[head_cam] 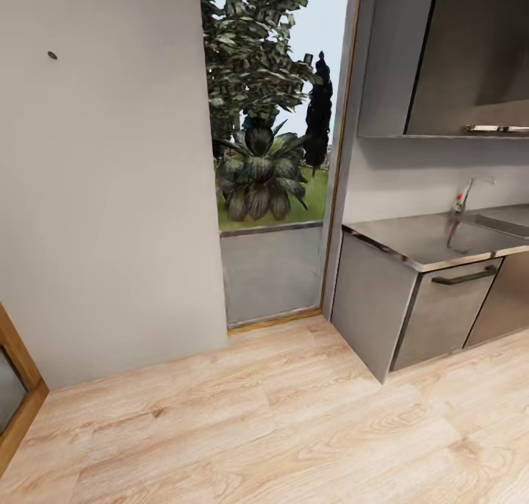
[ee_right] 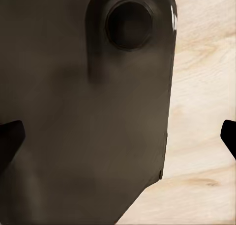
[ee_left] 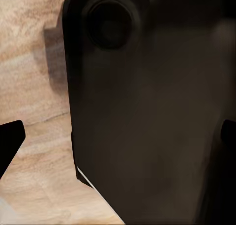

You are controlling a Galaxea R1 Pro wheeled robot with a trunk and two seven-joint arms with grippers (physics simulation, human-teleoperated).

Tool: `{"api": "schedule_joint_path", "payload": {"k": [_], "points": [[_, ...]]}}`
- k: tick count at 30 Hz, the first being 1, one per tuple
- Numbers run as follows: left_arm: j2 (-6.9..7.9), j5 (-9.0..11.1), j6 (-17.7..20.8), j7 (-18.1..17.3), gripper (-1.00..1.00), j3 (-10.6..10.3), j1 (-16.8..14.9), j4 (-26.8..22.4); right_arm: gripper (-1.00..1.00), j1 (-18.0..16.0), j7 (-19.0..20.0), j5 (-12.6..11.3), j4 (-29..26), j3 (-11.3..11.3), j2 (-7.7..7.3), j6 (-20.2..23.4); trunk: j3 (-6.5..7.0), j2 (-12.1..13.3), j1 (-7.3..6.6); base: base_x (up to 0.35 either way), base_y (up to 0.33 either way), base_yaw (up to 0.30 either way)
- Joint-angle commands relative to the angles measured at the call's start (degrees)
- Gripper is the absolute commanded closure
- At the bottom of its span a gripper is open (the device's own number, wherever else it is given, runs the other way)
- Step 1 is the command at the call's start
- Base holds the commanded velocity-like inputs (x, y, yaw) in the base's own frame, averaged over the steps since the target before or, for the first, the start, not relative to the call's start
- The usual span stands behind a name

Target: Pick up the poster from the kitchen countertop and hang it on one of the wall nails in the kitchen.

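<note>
The kitchen countertop serves as the landmark: a smooth grey metallic worktop with a dull reflective sheen, standing on grey cabinets, one with a dark bar handle. At its far end a chrome tap rises beside the sink basin, and a grey wall cabinet hangs above it. Just beside the countertop's near end a tall glazed opening shows a spiky plant and dark trees outside. Beyond that opening, well apart from the countertop, a plain light-grey wall carries one wall nail, a tiny dark round stub high up. Pale wood floor runs in front of the countertop, and a wooden frame edge stands at the wall's far side. In the left wrist view, the left gripper has two dark fingertips set wide apart with a large dark robot part between them over the wood floor. The right gripper shows likewise, its tips spread wide and nothing pinched.
</note>
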Motion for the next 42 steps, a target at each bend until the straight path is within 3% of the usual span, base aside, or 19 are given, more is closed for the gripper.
{"api": "schedule_joint_path", "payload": {"k": [1,6,25,34,35,42], "points": [[0.0,0.0,0.0,0.0,-1.0,0.0,-0.01,0.0,-1.0,-0.01,0.0,0.0,0.0,0.0,0.0,0.0,-0.03,-0.01,0.0,0.0,0.0,0.0],[-1.49,0.07,-0.17,-0.61,-1.0,-0.01,1.14,-1.23,-1.0,0.02,0.42,-0.32,-0.35,-0.06,0.21,0.11,-0.03,-0.01,0.0,0.0,0.0,0.0],[-1.49,0.07,-0.15,-0.61,-1.0,0.0,1.14,-1.23,-1.0,0.0,0.46,-0.33,-0.35,-0.1,0.27,0.11,-0.03,-0.01,0.0,0.0,0.0,0.0],[-0.83,-0.31,0.22,-0.68,-1.0,0.78,3.62,-4.1,-1.0,-2.98,0.36,0.12,-3.3,-0.46,-2.63,-2.57,-0.03,-0.01,0.0,0.0,0.0,0.0],[-0.72,-0.3,0.17,-0.65,-1.0,0.82,3.65,-41.42,-1.0,-8.35,0.36,0.11,-25.91,-0.47,-5.29,-2.6,-0.03,-0.01,0.0,0.0,0.0,0.0],[0.15,-0.04,0.1,-0.55,-1.0,1.36,3.77,-44.0,-1.0,-8.21,0.35,0.26,-27.13,-0.25,-5.93,-2.82,-0.02,-0.01,0.0,0.0,0.0,-0.024]]}}
